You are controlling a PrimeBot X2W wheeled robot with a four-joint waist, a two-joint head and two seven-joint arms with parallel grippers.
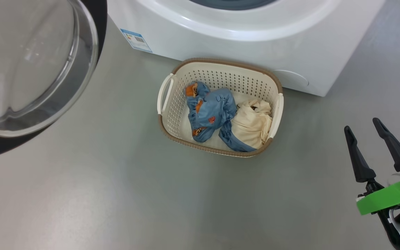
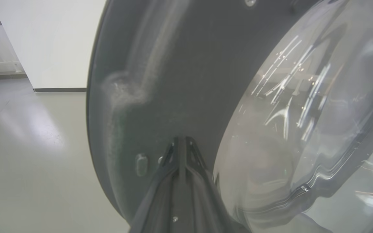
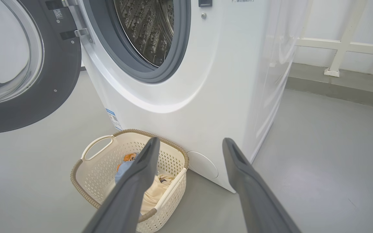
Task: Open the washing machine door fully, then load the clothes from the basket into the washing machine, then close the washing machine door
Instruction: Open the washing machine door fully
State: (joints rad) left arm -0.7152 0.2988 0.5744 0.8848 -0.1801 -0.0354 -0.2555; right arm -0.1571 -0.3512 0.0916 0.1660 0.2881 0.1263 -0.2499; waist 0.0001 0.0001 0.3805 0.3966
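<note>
Head view first: the basket (image 1: 221, 79) sits on the grey floor (image 1: 116, 194) just beside the front of the washing machine (image 1: 241, 38), with its brown rim close to the white panel. The clothes (image 1: 227, 119) lie inside. The blue garment (image 1: 212, 111) with orange prints is bunched on the left, and the cream garment (image 1: 252, 126) is crumpled against it on the right. The washing machine door (image 1: 30, 69) stands swung out to the left of the machine, its glass bowl bulging toward the camera. The right gripper (image 1: 361, 124) hovers off the machine's right front corner, fingers spread wide with nothing between them. Bare floor surrounds the basket on every side away from the machine.

Left wrist view: the left gripper (image 2: 180, 144) has its fingers pinched together, tips right up at the door's dark ring beside the glass. Whether they touch it cannot be told. Open floor runs away past the door's edge.

Right wrist view: the steel drum (image 3: 147, 29) gapes inside its grey gasket (image 3: 173, 64) with the mouth unobstructed. The basket sits below it at the machine's foot.
</note>
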